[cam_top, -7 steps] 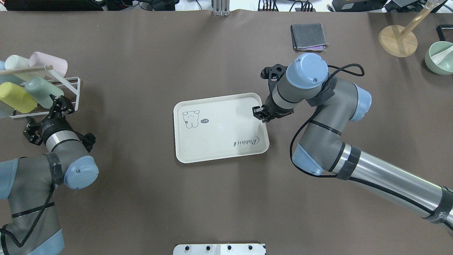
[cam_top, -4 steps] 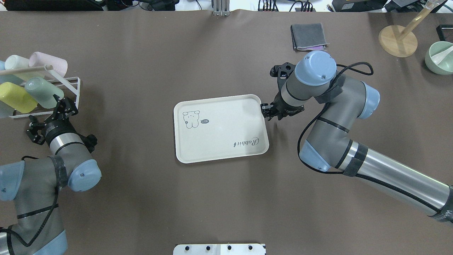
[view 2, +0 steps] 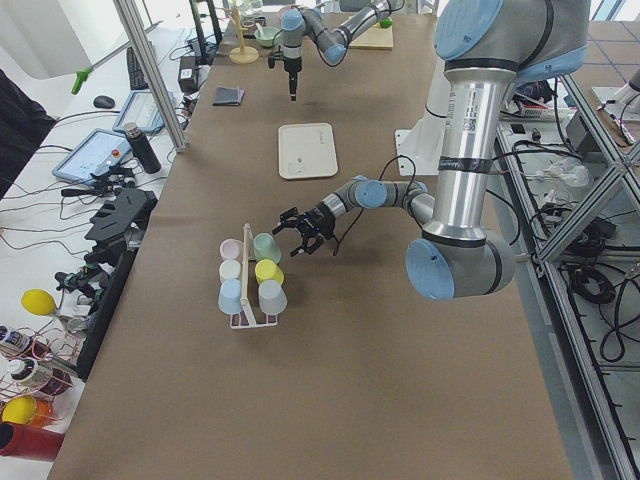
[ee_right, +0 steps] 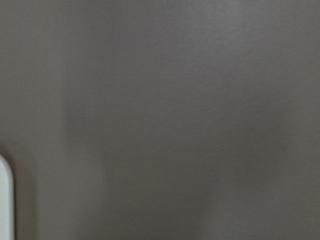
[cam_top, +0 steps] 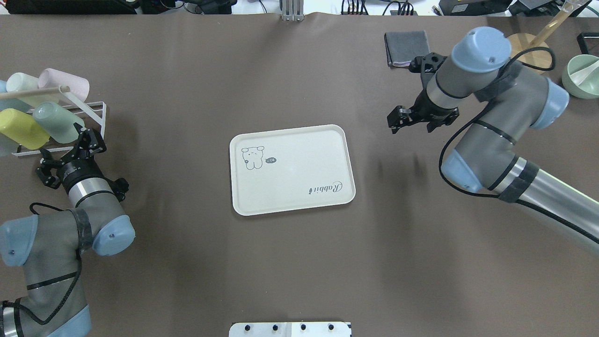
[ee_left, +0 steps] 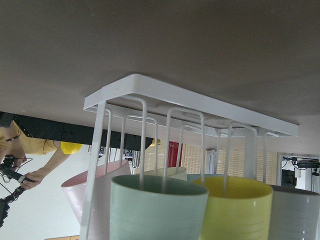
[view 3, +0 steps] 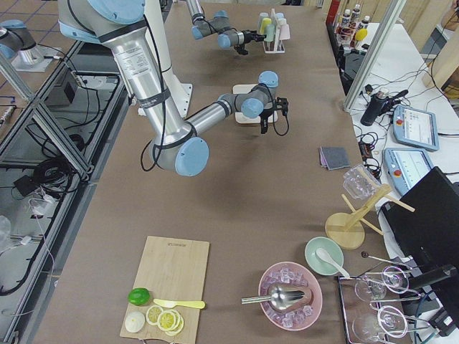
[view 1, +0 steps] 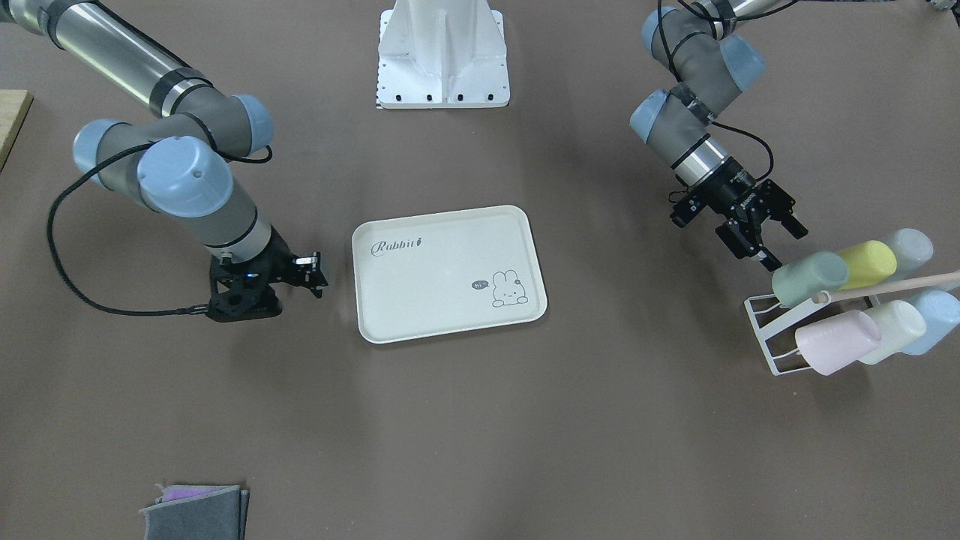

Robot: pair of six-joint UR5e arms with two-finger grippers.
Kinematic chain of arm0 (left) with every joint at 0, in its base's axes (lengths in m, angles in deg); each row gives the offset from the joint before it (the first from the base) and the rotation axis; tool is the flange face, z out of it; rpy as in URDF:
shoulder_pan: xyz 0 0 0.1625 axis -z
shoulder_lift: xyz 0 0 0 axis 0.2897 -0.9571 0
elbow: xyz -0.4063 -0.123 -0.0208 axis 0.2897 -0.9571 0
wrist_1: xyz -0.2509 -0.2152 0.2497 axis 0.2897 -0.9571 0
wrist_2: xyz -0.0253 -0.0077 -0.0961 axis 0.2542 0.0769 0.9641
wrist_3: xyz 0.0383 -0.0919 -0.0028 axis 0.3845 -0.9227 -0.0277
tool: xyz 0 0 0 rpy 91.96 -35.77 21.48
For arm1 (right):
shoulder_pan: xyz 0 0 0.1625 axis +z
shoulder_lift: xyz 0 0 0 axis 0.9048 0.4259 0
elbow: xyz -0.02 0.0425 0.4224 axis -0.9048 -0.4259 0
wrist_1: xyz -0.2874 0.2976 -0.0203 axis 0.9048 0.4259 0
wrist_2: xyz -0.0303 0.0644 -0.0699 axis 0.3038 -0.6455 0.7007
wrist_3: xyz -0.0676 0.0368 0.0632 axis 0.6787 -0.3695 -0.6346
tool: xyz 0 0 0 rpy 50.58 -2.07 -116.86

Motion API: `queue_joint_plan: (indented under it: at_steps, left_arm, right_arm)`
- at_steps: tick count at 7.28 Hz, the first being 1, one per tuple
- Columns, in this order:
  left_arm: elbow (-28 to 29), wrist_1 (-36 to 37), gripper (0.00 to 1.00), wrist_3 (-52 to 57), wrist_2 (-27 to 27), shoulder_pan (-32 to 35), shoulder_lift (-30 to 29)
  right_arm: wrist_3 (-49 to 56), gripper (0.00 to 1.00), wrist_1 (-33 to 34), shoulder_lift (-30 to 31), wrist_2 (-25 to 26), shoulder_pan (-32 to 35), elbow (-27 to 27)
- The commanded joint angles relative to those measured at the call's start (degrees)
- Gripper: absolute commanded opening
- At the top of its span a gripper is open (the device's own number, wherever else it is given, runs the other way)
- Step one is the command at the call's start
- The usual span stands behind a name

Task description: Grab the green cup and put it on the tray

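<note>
The green cup [cam_top: 58, 122] hangs upside down on a white wire rack [cam_top: 96, 112] at the table's left edge, mouth toward the table; it also shows in the front view [view 1: 808, 277] and the left wrist view [ee_left: 159, 207]. My left gripper [cam_top: 70, 150] is open and empty, a short way in front of the cup's side and not touching it. The cream tray [cam_top: 290, 159] with the bunny print lies empty mid-table. My right gripper [cam_top: 394, 120] hangs raised beyond the tray's right edge, fingers wide apart and holding nothing.
The rack also holds a yellow cup [cam_top: 21, 128], a pink cup [cam_top: 65, 84], a pale mint cup [cam_top: 21, 82] and others. A grey cloth [cam_top: 406, 47], a wooden stand [cam_top: 526, 54] and a green bowl [cam_top: 582, 77] are at the far right.
My right arm has lifted off the tray's right edge and swung away to the right and back. My left gripper has shifted slightly in front of the rack. The tray and cups have stayed put.
</note>
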Motion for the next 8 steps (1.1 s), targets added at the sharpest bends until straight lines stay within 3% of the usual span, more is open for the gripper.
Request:
queue_joint_plan:
  at_steps: [1,2,5,6,8]
  left_arm:
    - [0.4,0.2,0.98,0.1,-3.2,-0.1,0.0]
    - [0.9,0.2,0.98,0.2,-3.2,0.0,0.0]
    - [2.1,0.5,0.98,0.2,-3.2,0.1,0.0]
    - [2.3,0.5,0.98,0.1,-3.2,0.2,0.1]
    - [3.9,0.4,0.98,0.2,-3.2,0.3,0.0]
  right_arm:
    - [16.5,1.0,11.8,2.6,-0.6,9.1,4.0]
    - [22.2,1.0,16.0,6.1,-0.6,13.4,6.2]
    - [41.2,1.0,15.6,17.0,-0.2,29.6,5.8]
    - [42.6,1.0,15.6,19.9,-0.6,33.8,3.9]
    - [42.8,1.0,15.5,26.1,-6.4,37.7,3.8]
